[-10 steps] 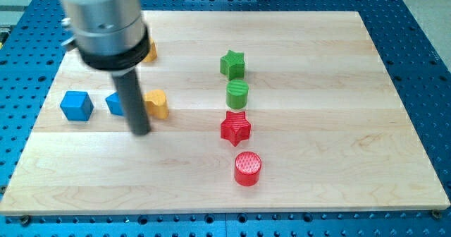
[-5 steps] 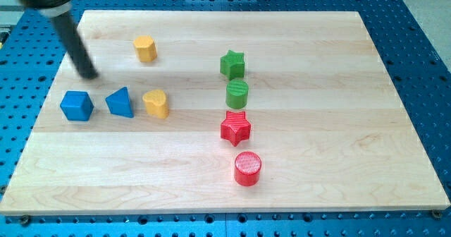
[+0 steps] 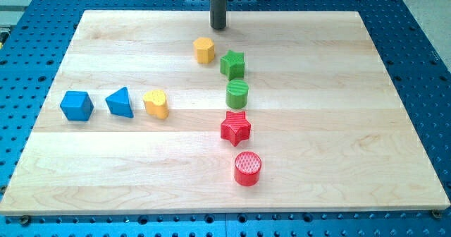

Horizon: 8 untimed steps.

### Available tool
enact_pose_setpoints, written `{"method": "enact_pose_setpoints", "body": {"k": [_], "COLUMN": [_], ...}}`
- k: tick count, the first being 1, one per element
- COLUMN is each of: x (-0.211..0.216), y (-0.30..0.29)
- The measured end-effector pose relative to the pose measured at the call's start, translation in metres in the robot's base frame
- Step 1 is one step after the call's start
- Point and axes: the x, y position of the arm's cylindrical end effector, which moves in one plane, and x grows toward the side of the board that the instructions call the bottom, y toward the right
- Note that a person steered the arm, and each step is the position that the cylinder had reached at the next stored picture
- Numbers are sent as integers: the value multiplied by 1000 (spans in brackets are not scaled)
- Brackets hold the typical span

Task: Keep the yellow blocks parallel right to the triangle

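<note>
Two yellow blocks noted in the camera view: a yellow hexagonal block [image 3: 204, 50] near the board's [image 3: 352, 68] top centre, just left of the green star [image 3: 232, 64], and a yellow heart block [image 3: 156, 104] immediately right of the blue triangle [image 3: 120, 102]. My tip [image 3: 218, 27] stands just behind the upper yellow block, apart from it, holding nothing; I have no claw fitted.

Central block column [image 3: 237, 94] beside open right board half [image 3: 331, 110]
</note>
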Motion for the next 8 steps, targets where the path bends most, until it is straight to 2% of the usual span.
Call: {"method": "enact_pose_setpoints", "body": {"k": [3, 4, 5, 7, 8], "x": [86, 83, 56, 126, 140], "y": [-11, -18, -30, -74, -83]}}
